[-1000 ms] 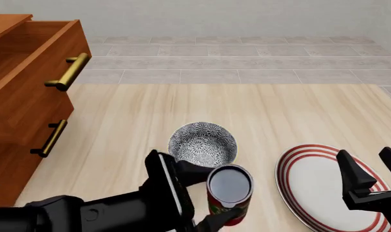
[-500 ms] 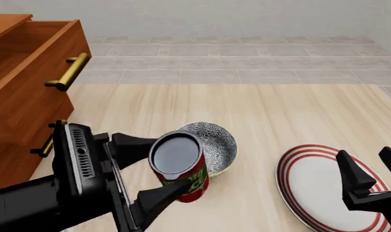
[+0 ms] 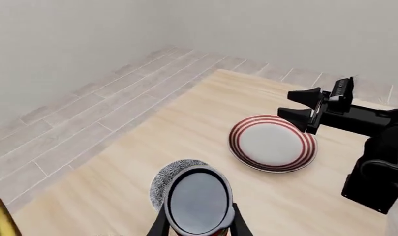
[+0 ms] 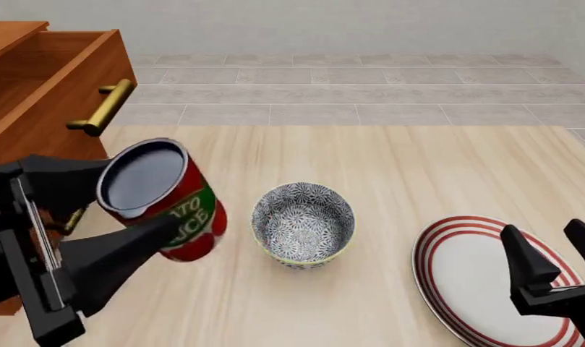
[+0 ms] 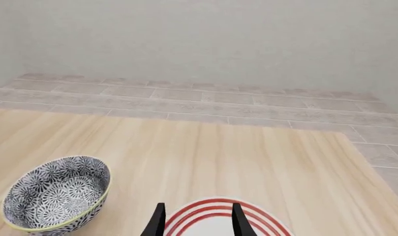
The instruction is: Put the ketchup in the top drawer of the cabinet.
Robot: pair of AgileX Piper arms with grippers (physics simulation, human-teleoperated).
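My left gripper [image 4: 142,199] is shut on the ketchup [image 4: 165,204], a red can with green markings and a dark round top. It holds the can tilted in the air, left of the bowl and just in front of the cabinet [image 4: 8,32]. The top drawer [image 4: 41,79] stands pulled open, its brass handle [image 4: 104,107] above the can. In the left wrist view the ketchup top [image 3: 199,201] sits between the fingers of the left gripper [image 3: 199,228]. My right gripper [image 4: 543,230] is open and empty above the plate, as the right wrist view [image 5: 197,219] also shows.
A grey-patterned bowl [image 4: 304,223] stands mid-table, right of the can. A white plate with red rings [image 4: 476,282] lies at the front right, under the right gripper. The lower drawer is shut, partly hidden by my left arm. Tiled floor lies beyond the table's far edge.
My left gripper has carried the ketchup up and to the left, from in front of the bowl to beside the cabinet. The right arm has not moved.
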